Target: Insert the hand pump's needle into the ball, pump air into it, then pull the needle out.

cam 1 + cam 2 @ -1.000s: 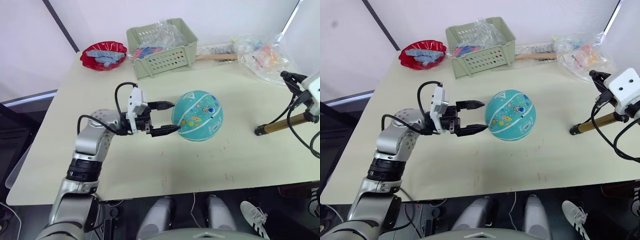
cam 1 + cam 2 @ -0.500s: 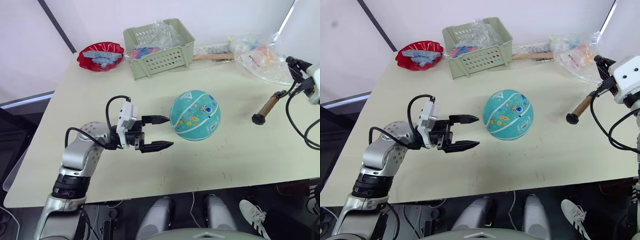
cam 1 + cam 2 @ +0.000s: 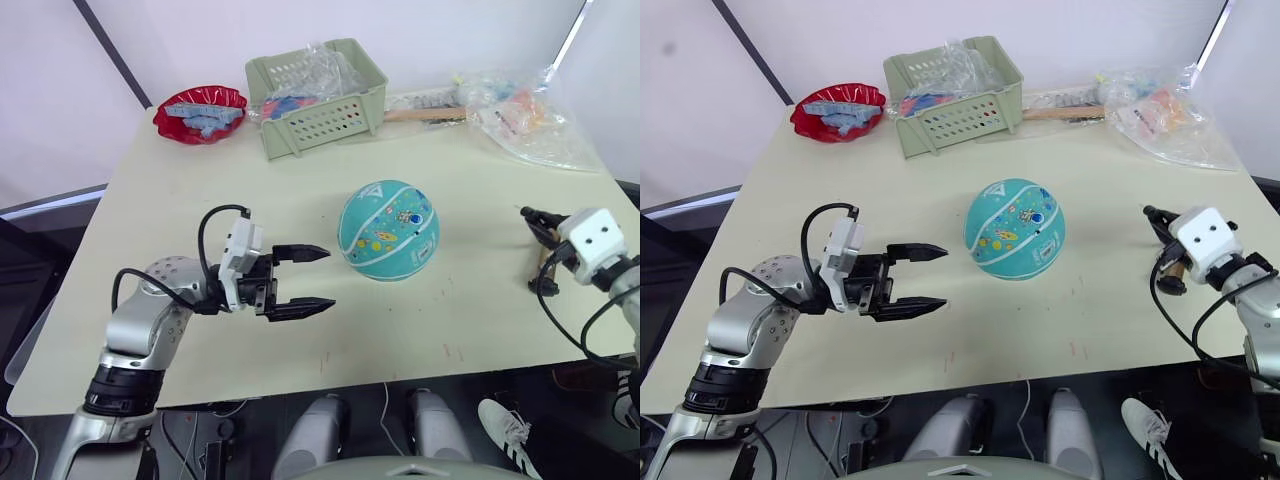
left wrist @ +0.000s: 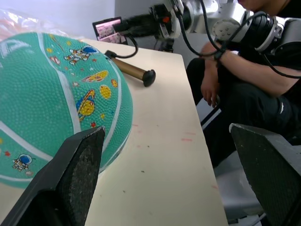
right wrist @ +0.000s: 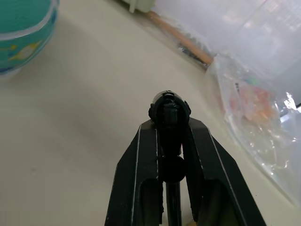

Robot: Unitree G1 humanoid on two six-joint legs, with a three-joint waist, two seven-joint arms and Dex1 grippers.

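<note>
Your left tool (image 3: 312,277) is released, black fingers spread wide, hovering over the desk (image 3: 160,200) near the teal rubber ball with white stripes and cartoon prints (image 3: 388,229) but not touching it. Nothing is bracing that ball: it sits free mid-desk, so any push from the needle will likely roll it away, toward the sage-green slotted plastic basket (image 3: 952,95) or off the near edge. Your right tool (image 5: 169,123) is clenched on a black part of the gold-bronze barrelled hand pump with the black foot (image 4: 132,71); I can't tell whether that part is the handle or the hose fitting. The pump lies well apart from the ball on its far side from your left tool, near the desk edge. I can't make out the needle or the ball's valve, so you risk stabbing rubber off the valve and bending the needle. The loose black hose (image 4: 123,52) may snag. Pump foot near the desk edge could drop off if you drag it.
</note>
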